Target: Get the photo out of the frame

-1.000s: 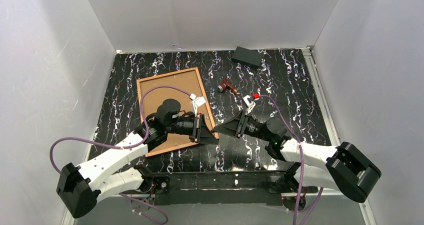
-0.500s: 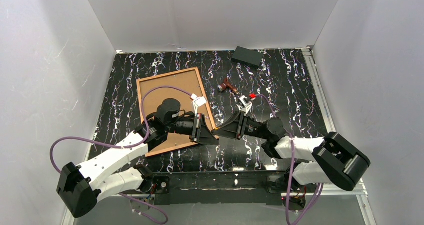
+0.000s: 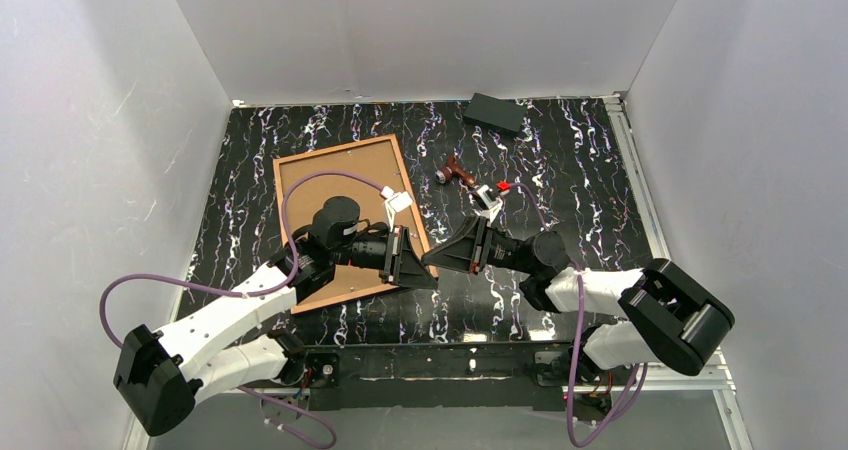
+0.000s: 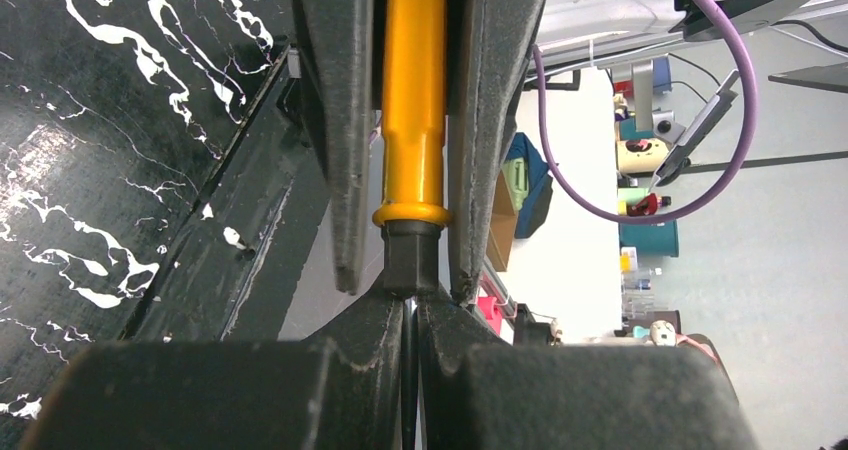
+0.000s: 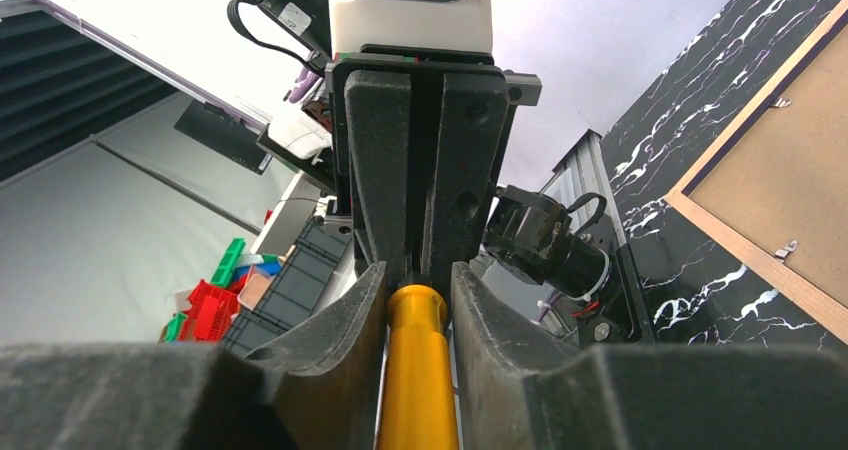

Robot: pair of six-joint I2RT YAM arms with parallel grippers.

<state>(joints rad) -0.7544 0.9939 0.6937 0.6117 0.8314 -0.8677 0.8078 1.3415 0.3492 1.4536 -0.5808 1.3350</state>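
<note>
On the black, white-veined bench (image 3: 580, 170), left of centre: the frame (image 3: 335, 147) lies flat, back up and skewed. The photo (image 3: 330, 175) sits inside it, with only the plain brown board back showing. The left arm reaches across that board.

Left gripper (image 3: 418, 270) and right gripper (image 3: 445, 257) meet tip to tip just off the frame's near right corner.

Left jaws: pressed almost together on the thin dark end of a yellow-handled tool (image 4: 415, 90).

Right jaws: narrowed around the yellow handle. In the right wrist view the pads stand close to it on both sides, with a gap still showing.

Far edge of the bench: black block (image 3: 495, 113), well apart from the frame.

Between the block and the jaws: small reddish-brown item (image 3: 458, 173), too small to identify.
</note>
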